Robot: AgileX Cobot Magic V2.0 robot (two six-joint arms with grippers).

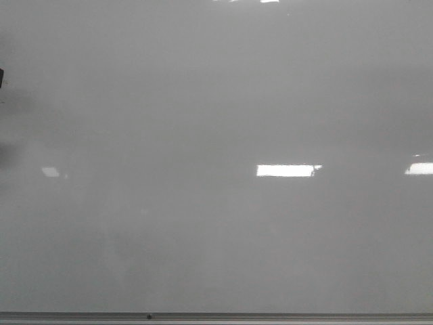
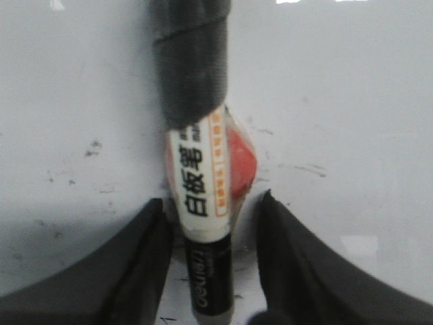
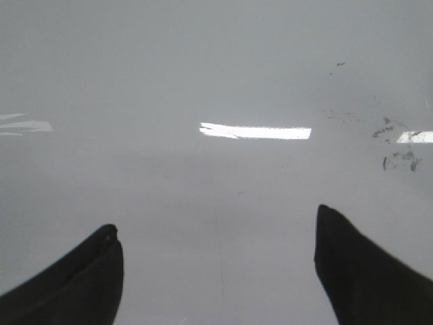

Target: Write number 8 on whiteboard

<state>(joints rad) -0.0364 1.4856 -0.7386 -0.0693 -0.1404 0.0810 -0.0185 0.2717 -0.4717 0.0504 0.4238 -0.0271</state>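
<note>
The whiteboard (image 1: 216, 237) is a glossy pale grey sheet that fills the front view. The number 8 is out of view in every frame. In the left wrist view my left gripper (image 2: 213, 200) is shut on a whiteboard marker (image 2: 199, 183). The marker has a white label, a black rear barrel, a red pad on one side and grey tape round its far end (image 2: 193, 74). The fingertips (image 2: 161, 206) meet it at the padded part. My right gripper (image 3: 216, 217) hangs open over bare board, with nothing between its fingers. In the front view only a dark sliver (image 1: 1, 76) shows at the left edge.
A grey metal rail (image 1: 270, 316) runs along the board's near edge. Bright rectangular light reflections (image 1: 285, 170) lie on the surface. Faint old ink smudges (image 3: 399, 159) mark the board near my right gripper, and small specks (image 2: 93, 147) beside the marker.
</note>
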